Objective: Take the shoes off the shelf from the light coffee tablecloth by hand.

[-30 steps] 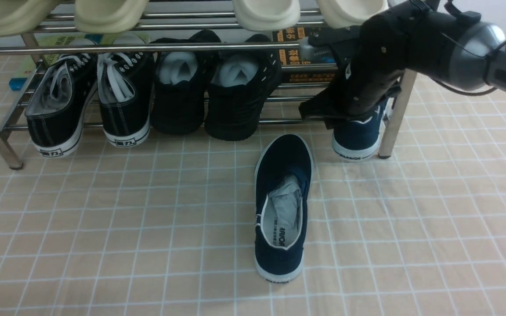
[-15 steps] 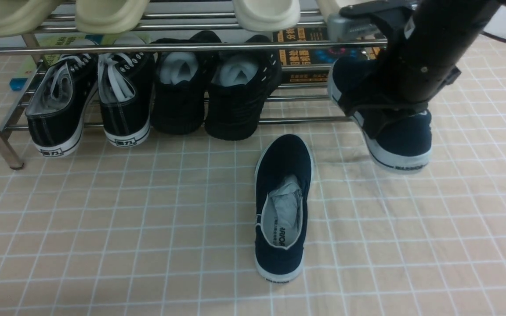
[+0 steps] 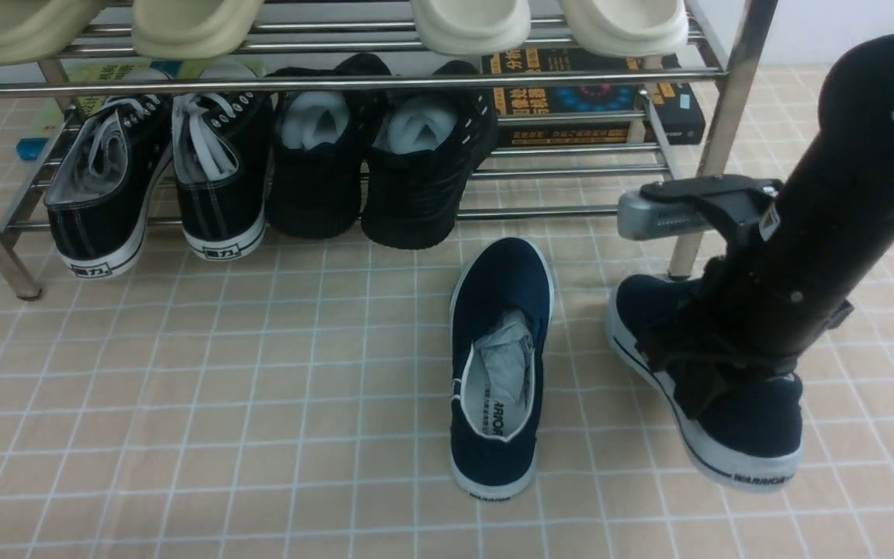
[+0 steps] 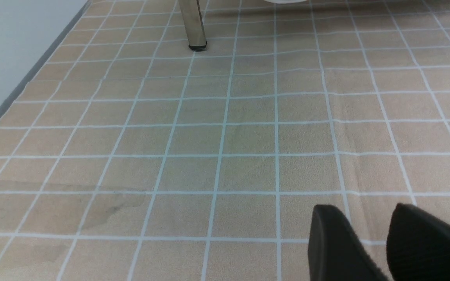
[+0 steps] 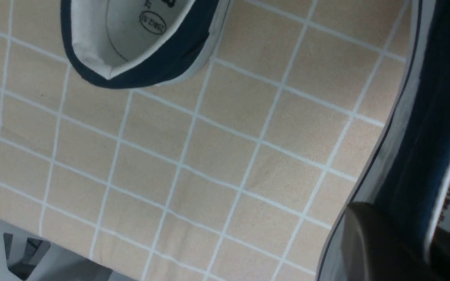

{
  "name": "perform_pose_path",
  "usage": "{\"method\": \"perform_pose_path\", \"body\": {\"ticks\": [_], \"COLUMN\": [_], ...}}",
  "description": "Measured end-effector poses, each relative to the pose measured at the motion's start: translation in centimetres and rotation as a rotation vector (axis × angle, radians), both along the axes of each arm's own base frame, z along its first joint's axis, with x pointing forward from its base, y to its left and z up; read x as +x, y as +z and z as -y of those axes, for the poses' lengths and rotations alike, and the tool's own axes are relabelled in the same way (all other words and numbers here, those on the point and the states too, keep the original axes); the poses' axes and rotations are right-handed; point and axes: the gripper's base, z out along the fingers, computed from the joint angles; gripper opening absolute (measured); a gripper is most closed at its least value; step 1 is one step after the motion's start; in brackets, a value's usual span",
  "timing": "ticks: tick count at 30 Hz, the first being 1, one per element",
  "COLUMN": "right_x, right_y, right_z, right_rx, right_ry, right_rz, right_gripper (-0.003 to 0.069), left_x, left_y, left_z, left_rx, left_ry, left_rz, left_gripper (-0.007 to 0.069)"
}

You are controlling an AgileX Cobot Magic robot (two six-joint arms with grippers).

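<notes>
Gripping the 2nd navy shoe (image 3: 734, 423) with the right pincer (image 3: 699, 376), clamped shut over the canvas side wall facing the 1st shoe (image 3: 500, 365). Found just right of that 1st shoe and well apart from it, clear of the shelf (image 3: 338, 81) and in front of its right leg, low over the light coffee tablecloth (image 3: 222, 388). Cannot tell whether resting on the cloth or hanging just above it.

Judged as the set-down of shoe 2 of 2.

- Lower straight down, aiming to land heel and toe of the white sole together.
- Turn the toe a little toward the shelf first, to cure the present slant and match the 1st shoe.
- Leave a clear gap between the 2 shoes.
- Release only with the sole fully supported, never from a height.
- Spread the pincer wide, then lift out vertically to avoid dragging the soft canvas or tipping the shoe.
- Mind the chrome leg close behind the wrist.
- Leave the left pincer (image 4: 369, 234) parked low over bare cloth, fingers apart and holding nothing.
</notes>
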Motion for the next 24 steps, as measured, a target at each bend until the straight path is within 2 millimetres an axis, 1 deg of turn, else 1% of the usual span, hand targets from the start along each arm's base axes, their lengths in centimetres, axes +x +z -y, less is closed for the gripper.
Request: {"method": "perform_pose_path", "body": {"ticks": [3, 10, 13, 16, 17, 18, 19, 20, 21, 23, 24], "right_x": [0.2, 0.8, 1.7, 2.4, 2.9, 3.1, 3.4, 3.8, 3.8, 4.1, 4.1], "right_y": [-0.1, 0.4, 0.1, -0.7, -1.5, -1.7, -2.3, -3.3, -3.4, -4.6, -4.8], "right_z": [-0.1, -0.3, -0.6, -0.9, -1.1, -1.2, -1.3, -1.5, -1.6, -1.9, -2.0], "right_rx": [0.014, 0.045, 0.063, 0.066, 0.064, 0.064, 0.060, 0.052, 0.052, 0.055, 0.064], "right_ry": [-0.010, -0.027, -0.044, -0.054, -0.060, -0.063, -0.065, -0.070, -0.070, -0.081, -0.088], "right_rz": [0.024, 0.097, 0.149, 0.159, 0.160, 0.163, 0.157, 0.142, 0.138, 0.094, 0.082], "right_gripper": [0.0017, 0.0017, 0.0018, 0.0018, 0.0018, 0.0018, 0.0018, 0.0020, 0.0020, 0.0020, 0.0021], "left_x": [0.0, 0.0, 0.0, 0.0, 0.0, 0.0, 0.0, 0.0, 0.0, 0.0, 0.0], "left_y": [0.0, 0.0, 0.0, 0.0, 0.0, 0.0, 0.0, 0.0, 0.0, 0.0, 0.0], "left_z": [0.0, 0.0, 0.0, 0.0, 0.0, 0.0, 0.0, 0.0, 0.0, 0.0, 0.0], "left_rx": [0.000, 0.000, 0.000, 0.000, 0.000, 0.000, 0.000, 0.000, 0.000, 0.000, 0.000], "left_ry": [0.000, 0.000, 0.000, 0.000, 0.000, 0.000, 0.000, 0.000, 0.000, 0.000, 0.000], "left_rz": [0.000, 0.000, 0.000, 0.000, 0.000, 0.000, -0.001, -0.001, -0.001, -0.001, -0.001], "left_gripper": [0.0240, 0.0240, 0.0240, 0.0240, 0.0240, 0.0240, 0.0240, 0.0240, 0.0240, 0.0240, 0.0240]}}
